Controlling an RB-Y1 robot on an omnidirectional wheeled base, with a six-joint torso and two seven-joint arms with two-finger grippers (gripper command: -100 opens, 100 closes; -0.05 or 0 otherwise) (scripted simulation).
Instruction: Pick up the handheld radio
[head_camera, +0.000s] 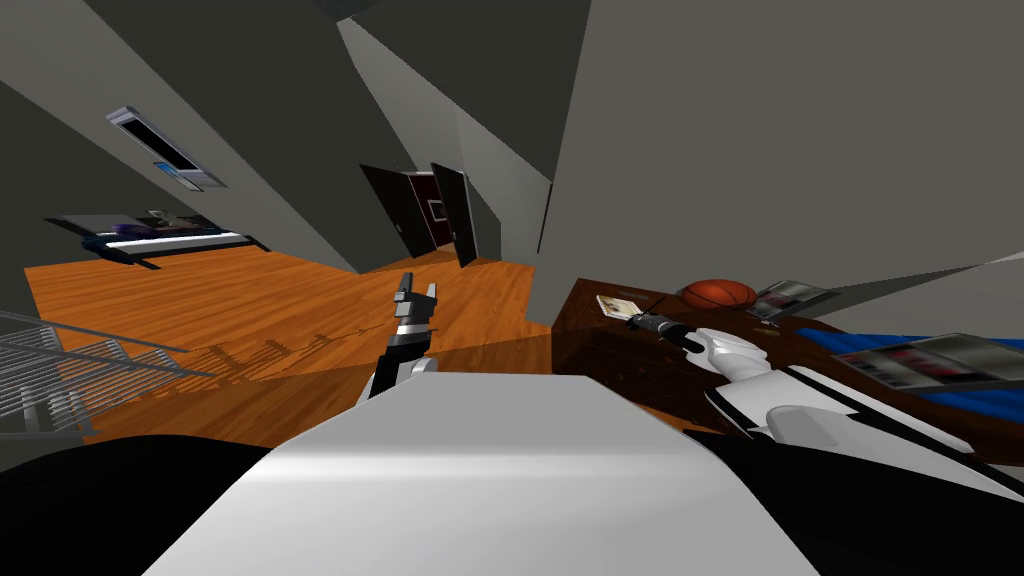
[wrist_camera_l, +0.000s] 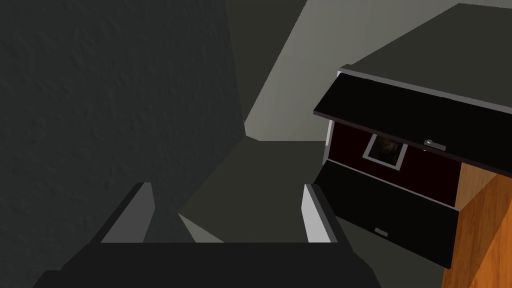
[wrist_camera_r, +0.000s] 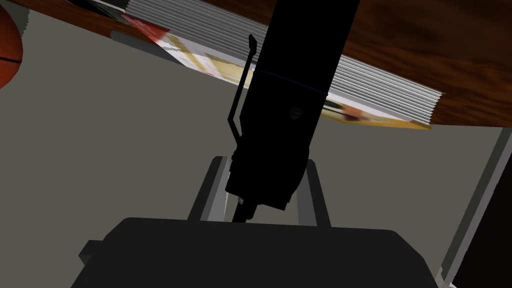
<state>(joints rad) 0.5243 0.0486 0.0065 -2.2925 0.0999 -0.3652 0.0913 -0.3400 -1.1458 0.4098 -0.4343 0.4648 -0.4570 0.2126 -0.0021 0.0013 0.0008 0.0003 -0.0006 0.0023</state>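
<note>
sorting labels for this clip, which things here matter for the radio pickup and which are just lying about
Job in hand:
- handheld radio
- right gripper, shut on it

Lying about:
- basketball
- booklet
- magazines
- keyboard
- left gripper, open, idle

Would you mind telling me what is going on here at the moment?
The robot's right hand is shut on a black handheld radio, with its fingers pressing the radio's sides, at a dark wooden table. A book and a basketball lie on that table close by. I cannot tell whether the radio is clear of the tabletop yet. The left hand is held out in front over the wooden floor, open and holding nothing.
</note>
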